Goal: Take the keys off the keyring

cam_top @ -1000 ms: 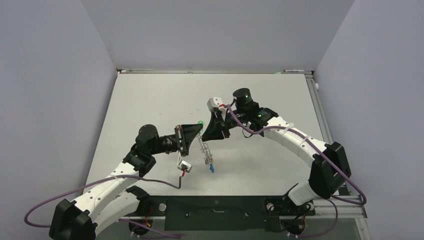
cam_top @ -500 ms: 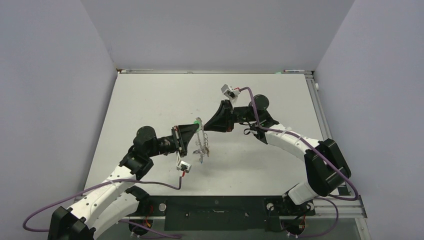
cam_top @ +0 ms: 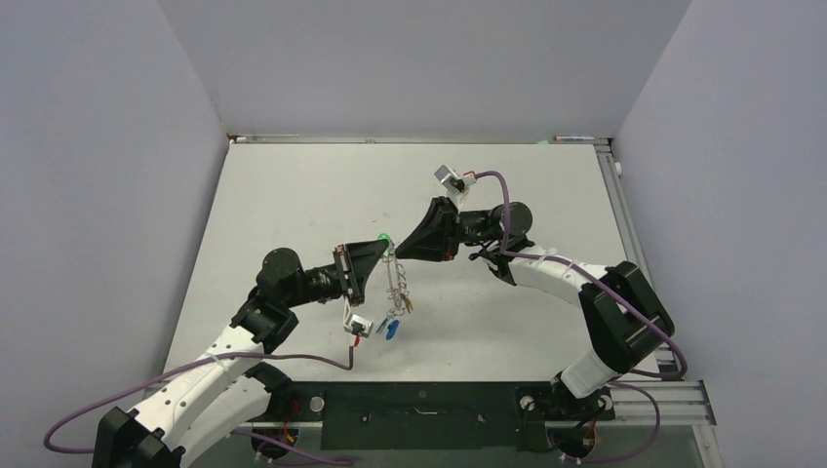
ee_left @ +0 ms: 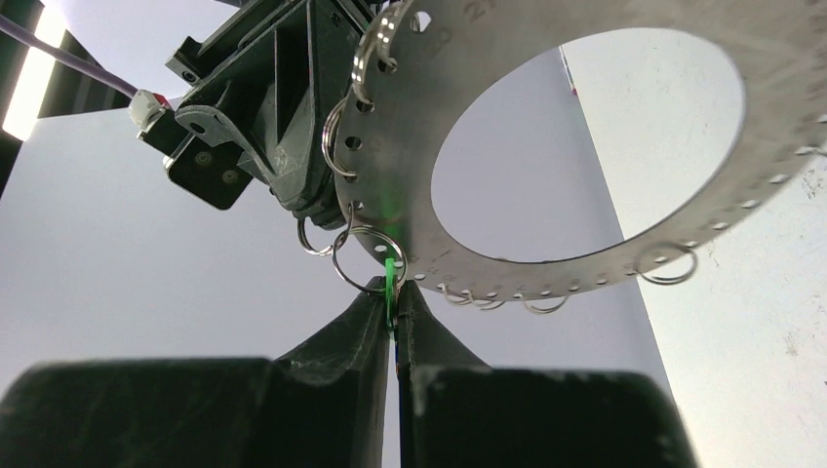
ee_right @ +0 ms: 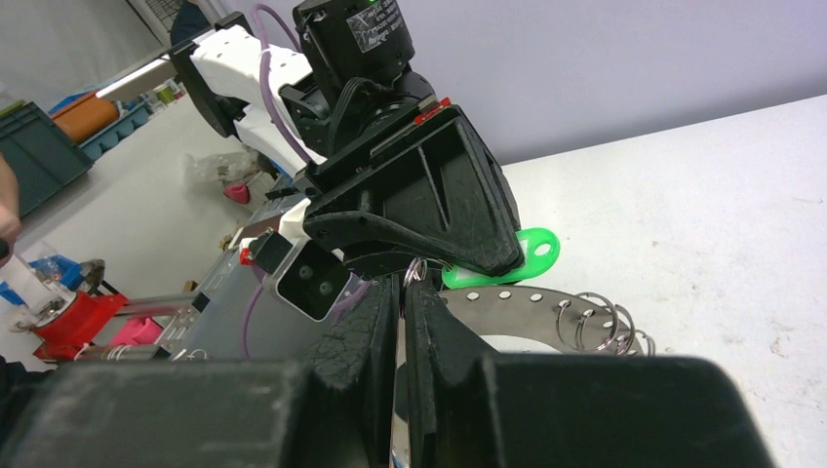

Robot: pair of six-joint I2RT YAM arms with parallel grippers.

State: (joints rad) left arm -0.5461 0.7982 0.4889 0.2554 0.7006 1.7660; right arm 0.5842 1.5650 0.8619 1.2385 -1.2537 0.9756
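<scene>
**Asker:** Where is the keyring (ee_left: 400,166)?

**Me:** It is lifted off the bench (cam_top: 293,195) and hangs between my two arms, over the middle of it. From my left wrist it shows as a broad, flat silver band with small holes along its edges.

**Asker:** And your left pincer (ee_left: 395,297)?

**Me:** Its fingers are pressed together on the green tag (ee_left: 391,278), which pokes up from between the tips. The tag sits right against the band's lower left edge.

**Asker:** And the right one?

**Me:** My right pincer (ee_right: 401,292) comes in from the opposite side, nearly tip to tip with the left. Its fingers are drawn almost together. A small split ring runs into the narrow slit between them, so it is clamped on that ring. The green tag lies just beyond those tips.

**Asker:** Does anything else hang there?

**Me:** Small split rings (ee_left: 334,261) are threaded through the holes. From above, a blue tag (cam_top: 390,329) dangles at the lowest end, below my left pincer. I cannot tell whether it touches the bench.
</scene>
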